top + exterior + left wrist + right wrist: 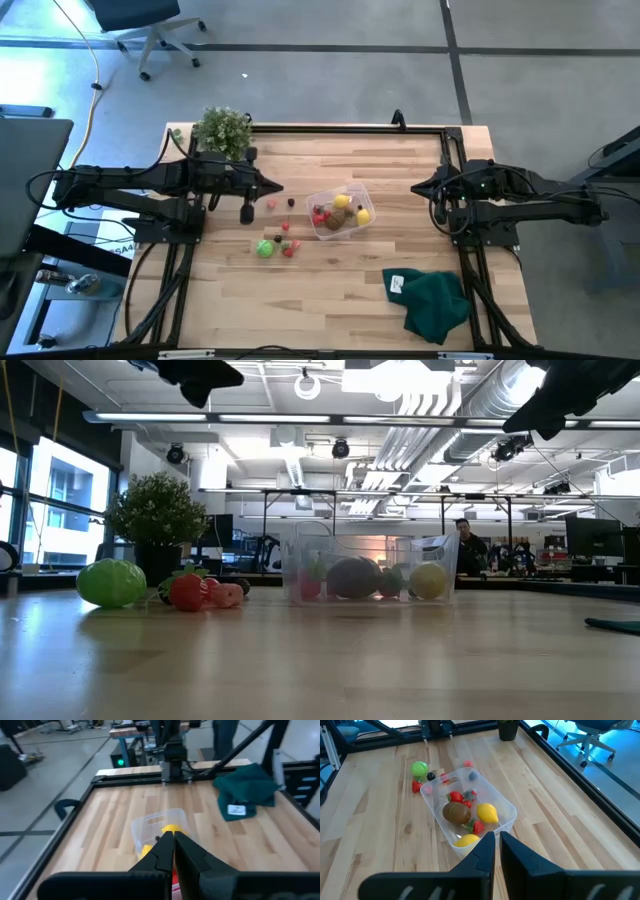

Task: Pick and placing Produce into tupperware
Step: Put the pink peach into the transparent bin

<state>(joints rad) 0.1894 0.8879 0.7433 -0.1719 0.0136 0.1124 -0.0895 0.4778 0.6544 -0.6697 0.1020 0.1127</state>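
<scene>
since the loose produce (265,248) lies left of the tupperware (340,211), it is nearer the left gripper (272,187), whose fingers are seen closed and empty.

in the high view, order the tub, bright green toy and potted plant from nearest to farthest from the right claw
1. Tupperware tub, mid-table, just left of the right claw.
2. Bright green toy, beyond the tub.
3. Potted plant, far back-left corner.

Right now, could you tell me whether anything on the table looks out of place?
Nothing is spilled or damaged. The tupperware sits skewed to the table edges, several produce pieces lie loose beside it, and a dark green cloth lies crumpled near one corner.
</scene>
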